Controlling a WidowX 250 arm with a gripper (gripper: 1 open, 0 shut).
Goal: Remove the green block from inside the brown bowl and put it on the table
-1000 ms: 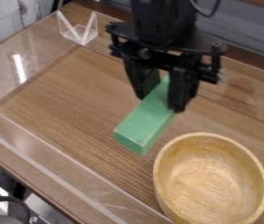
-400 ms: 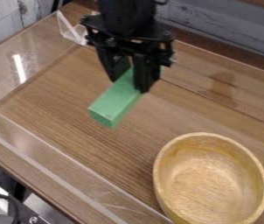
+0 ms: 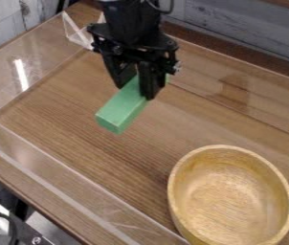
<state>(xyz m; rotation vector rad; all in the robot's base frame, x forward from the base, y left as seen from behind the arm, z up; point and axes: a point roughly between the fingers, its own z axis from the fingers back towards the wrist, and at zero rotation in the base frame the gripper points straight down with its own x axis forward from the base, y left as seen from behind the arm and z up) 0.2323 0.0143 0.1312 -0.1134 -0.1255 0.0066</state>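
The green block (image 3: 119,113) hangs tilted in my black gripper (image 3: 136,88), whose fingers are shut on its upper end. Its lower end points down and to the left, close over the table (image 3: 71,167); whether it touches the wood I cannot tell. The brown bowl (image 3: 232,196) sits at the lower right, with nothing inside it, well apart from the block and gripper. The gripper points straight down over the middle of the table.
Clear acrylic walls (image 3: 19,67) run around the table edges, one along the left and one across the front. A clear acrylic piece (image 3: 73,29) stands at the back left behind the gripper. Bare wood lies to the left of the bowl.
The gripper has carried the green block leftward and away from the bowl, and it has sunk a little toward the table. It stays shut on the block throughout.
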